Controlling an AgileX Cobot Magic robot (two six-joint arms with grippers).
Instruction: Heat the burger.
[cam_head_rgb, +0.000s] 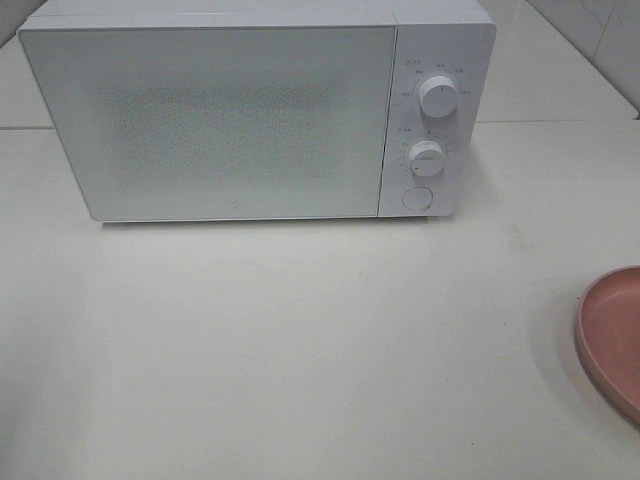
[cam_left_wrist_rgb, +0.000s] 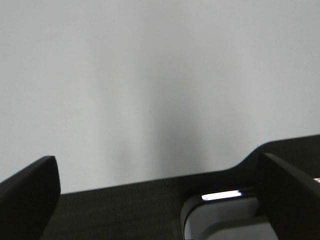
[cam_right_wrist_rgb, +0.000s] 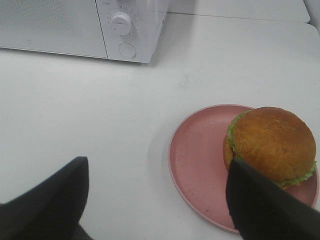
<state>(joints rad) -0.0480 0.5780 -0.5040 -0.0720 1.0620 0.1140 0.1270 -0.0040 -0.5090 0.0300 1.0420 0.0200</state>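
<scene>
Burger (cam_right_wrist_rgb: 270, 145): on pink plate (cam_right_wrist_rgb: 195, 160) on white tabletop (cam_head_rgb: 300, 350), just ahead of right claw (cam_right_wrist_rgb: 155, 200), fingers spread wide, empty, one finger (cam_right_wrist_rgb: 265, 210) overlapping its near edge; left claw (cam_left_wrist_rgb: 160, 200) wide, empty; microwave (cam_head_rgb: 250, 110) door closed; plate cut off in overhead view.

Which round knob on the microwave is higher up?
The upper knob, near the microwave's top corner. The lower knob sits beneath it, just above the round button.

The microwave (cam_head_rgb: 240, 110) stands at the back of the worktop (cam_head_rgb: 300, 350); the plate (cam_right_wrist_rgb: 200, 165) (bearing the burger (cam_right_wrist_rgb: 271, 145)) lies front right.
</scene>
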